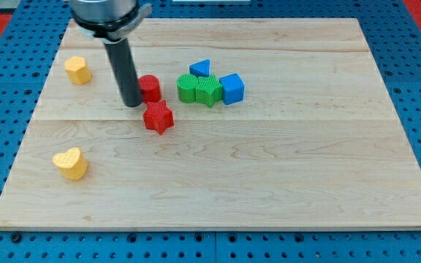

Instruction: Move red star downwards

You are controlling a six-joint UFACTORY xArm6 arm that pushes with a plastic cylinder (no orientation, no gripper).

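You are looking at a pale wooden tabletop [269, 190] on a blue pegboard. Your arm has no jaws to open or close; it ends in a straight dark rod that holds nothing. My tip [132, 104] rests on the board left of centre, in the half nearer the top edge. It sits just beside, perhaps touching, the left side of a red round block [150, 88]; contact cannot be confirmed.

The red star [158, 117] lies just below and to the right of the tip, apart from it by a small gap, and just under the red round block. It lies flat, left of the board's centre. Its points spread evenly, so it has no clear long axis, and one point seems to face the top edge.

Right of the red pieces sits a tight cluster: two green blocks [199, 90] side by side, a blue cube [232, 88] touching them on the right, and a blue triangular block [200, 69] just above.

A yellow block [78, 70] sits near the top left corner. A yellow heart [70, 163] lies near the left edge, lower down.
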